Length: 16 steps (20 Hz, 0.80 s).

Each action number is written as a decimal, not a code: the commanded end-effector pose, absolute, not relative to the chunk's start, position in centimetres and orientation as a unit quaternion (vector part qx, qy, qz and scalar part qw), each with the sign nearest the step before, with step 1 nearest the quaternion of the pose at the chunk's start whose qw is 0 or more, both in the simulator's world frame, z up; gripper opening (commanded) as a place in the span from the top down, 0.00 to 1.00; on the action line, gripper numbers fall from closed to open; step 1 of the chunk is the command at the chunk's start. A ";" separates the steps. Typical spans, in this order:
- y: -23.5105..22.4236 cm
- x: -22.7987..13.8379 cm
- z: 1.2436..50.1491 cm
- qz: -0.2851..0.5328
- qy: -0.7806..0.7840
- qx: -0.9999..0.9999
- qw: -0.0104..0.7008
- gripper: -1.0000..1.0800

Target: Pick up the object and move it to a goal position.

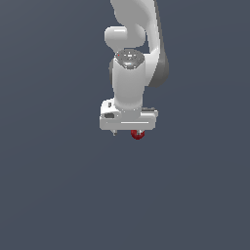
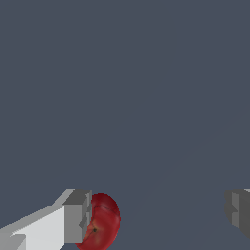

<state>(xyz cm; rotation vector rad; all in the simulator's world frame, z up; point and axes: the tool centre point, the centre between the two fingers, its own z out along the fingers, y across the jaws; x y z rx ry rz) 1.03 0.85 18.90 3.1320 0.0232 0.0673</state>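
Exterior view first: the white arm hangs straight down, and its tool (image 1: 127, 132) sits low with the red object (image 1: 138, 135) showing just under the white bar, toward the exterior view's right end of it. No goal marker is visible.

Wrist view next: the tool (image 2: 157, 215) is spread wide. One finger (image 2: 77, 217) touches, or nearly touches, the red object (image 2: 102, 222), while the other finger (image 2: 238, 209) stands well apart, so nothing is gripped.

Judging from this, the grasp is off-centre. Doing the step well probably means shifting the tool sideways until the object lies midway between the fingers, then closing evenly so it is not pushed away.
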 end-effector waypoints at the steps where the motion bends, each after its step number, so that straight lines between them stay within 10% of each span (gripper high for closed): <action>1: 0.8 1.0 18.9 0.021 0.007 1.000 0.004 0.04; 16: -1.8 0.6 17.9 0.014 -0.035 0.999 0.001 0.04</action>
